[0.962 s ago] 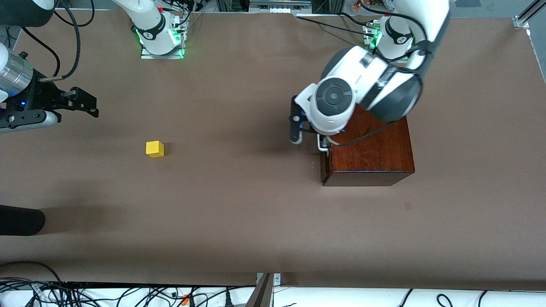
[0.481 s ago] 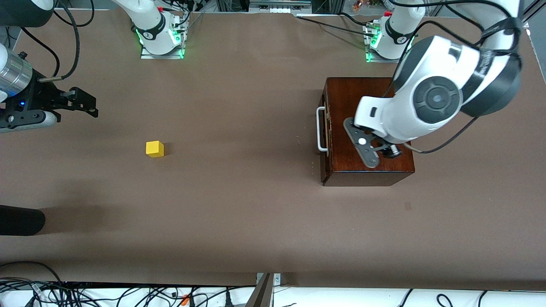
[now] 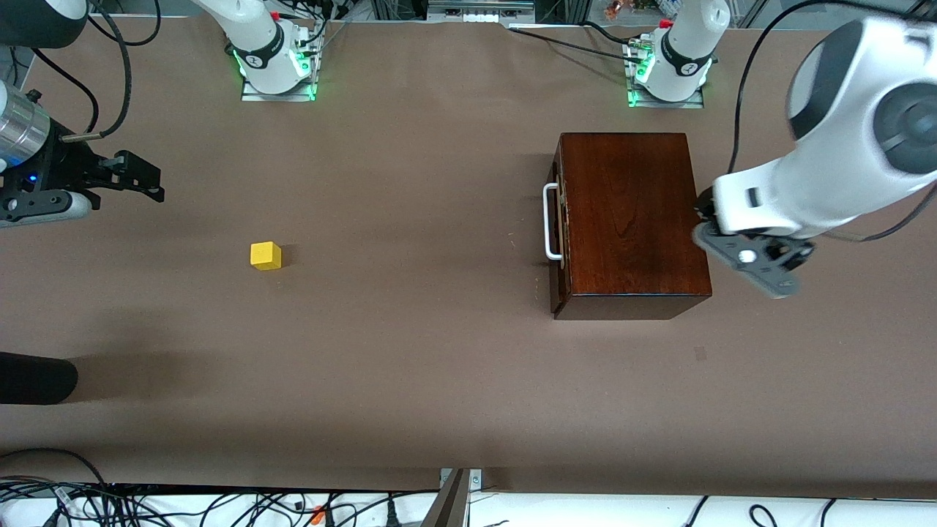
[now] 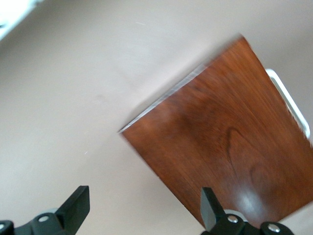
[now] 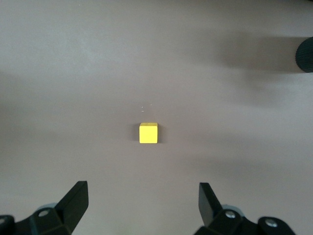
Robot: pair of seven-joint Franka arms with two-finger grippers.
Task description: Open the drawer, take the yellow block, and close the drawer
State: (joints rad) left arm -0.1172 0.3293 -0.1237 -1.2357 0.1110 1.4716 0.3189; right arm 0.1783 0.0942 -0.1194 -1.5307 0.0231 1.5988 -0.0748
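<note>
Tabletop [image 3: 410,366]: flat, matte brown surface; it carries the box and the block.
Box [image 3: 629,219]: rectangular, glossy reddish-brown wood with visible grain; stands toward the left arm's end of the tabletop.
Drawer [image 3: 559,241]: dark reddish-brown front, flush with the box, so it reads as closed; the front faces the right arm's end of the tabletop.
Handle [image 3: 547,222]: white U-shaped bar, mounted on the drawer front.
Yellow block [image 3: 266,255]: small bright yellow cube with crisp edges; sits on the bare tabletop toward the right arm's end, well apart from the box, outside the drawer.
Left pincer [image 3: 758,263]: up in the air over the edge of the box that faces away from the handle, partly over the tabletop beside it; black fingers [image 4: 76,208] stand apart with nothing between them; the left wrist view shows the box top and the handle.
Right pincer [image 3: 143,179]: above the right arm's end of the tabletop; black fingers [image 5: 73,200] stand apart, empty; the right wrist view shows the yellow block centred between them, farther off.
</note>
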